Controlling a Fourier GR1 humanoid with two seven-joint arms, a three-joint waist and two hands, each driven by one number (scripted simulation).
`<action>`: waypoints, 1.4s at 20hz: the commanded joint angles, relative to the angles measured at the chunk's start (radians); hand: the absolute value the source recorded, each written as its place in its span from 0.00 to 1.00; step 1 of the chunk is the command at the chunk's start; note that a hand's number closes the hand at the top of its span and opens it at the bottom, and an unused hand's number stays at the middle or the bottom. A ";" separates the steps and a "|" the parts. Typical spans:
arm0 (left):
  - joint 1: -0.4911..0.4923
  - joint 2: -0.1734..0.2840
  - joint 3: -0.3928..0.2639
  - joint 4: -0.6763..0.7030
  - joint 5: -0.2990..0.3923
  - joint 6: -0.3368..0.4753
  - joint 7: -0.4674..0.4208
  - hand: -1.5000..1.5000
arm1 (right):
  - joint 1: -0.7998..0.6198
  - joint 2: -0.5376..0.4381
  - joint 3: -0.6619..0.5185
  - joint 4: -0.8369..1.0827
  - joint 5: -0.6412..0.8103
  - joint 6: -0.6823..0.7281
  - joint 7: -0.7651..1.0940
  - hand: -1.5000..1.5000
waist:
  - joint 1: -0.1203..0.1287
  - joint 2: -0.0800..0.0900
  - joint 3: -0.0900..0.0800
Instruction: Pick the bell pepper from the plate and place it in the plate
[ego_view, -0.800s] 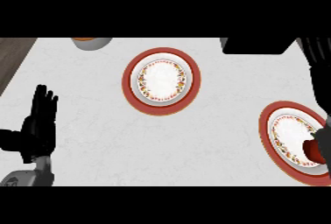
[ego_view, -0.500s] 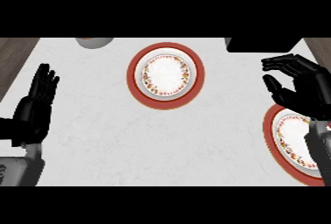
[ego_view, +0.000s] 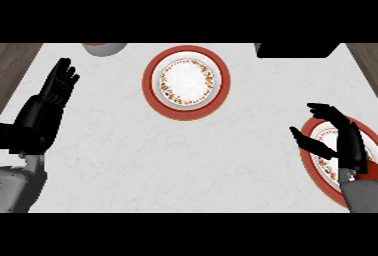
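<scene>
A round red-rimmed plate with a white patterned centre (ego_view: 187, 82) is being shown far on the white marble counter (ego_view: 184, 160). A second red-rimmed plate (ego_view: 325, 142) is lying at the near right edge, partly covered by the black right hand (ego_view: 341, 137), whose fingers are being held spread apart above it, gripping nothing. The bell pepper is being partly seen on the near right plate, behind the right hand. The black left hand (ego_view: 46, 107) is resting open at the left, fingers up. A grey bowl (ego_view: 103, 48) is being cut off at the far edge.

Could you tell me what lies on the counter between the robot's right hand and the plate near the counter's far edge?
Nothing: in the head view, only bare white counter separates the right hand, above the near plate, from the far plate.
</scene>
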 joint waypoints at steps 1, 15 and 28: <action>-0.038 -0.001 -0.010 -0.021 -0.021 0.005 0.043 0.50 | 0.086 0.146 -0.044 0.046 -0.022 -0.148 -0.225 0.00 | -0.005 -0.008 0.002; -0.026 -0.017 0.008 -0.036 -0.044 -0.027 0.081 0.50 | 0.079 -0.316 -0.022 -0.161 0.220 0.110 0.454 0.00 | -0.008 -0.016 -0.009; -0.036 -0.016 0.052 -0.042 -0.034 -0.074 0.098 0.50 | -0.013 -0.408 0.072 -0.265 0.112 0.656 0.992 0.00 | 0.004 -0.011 -0.002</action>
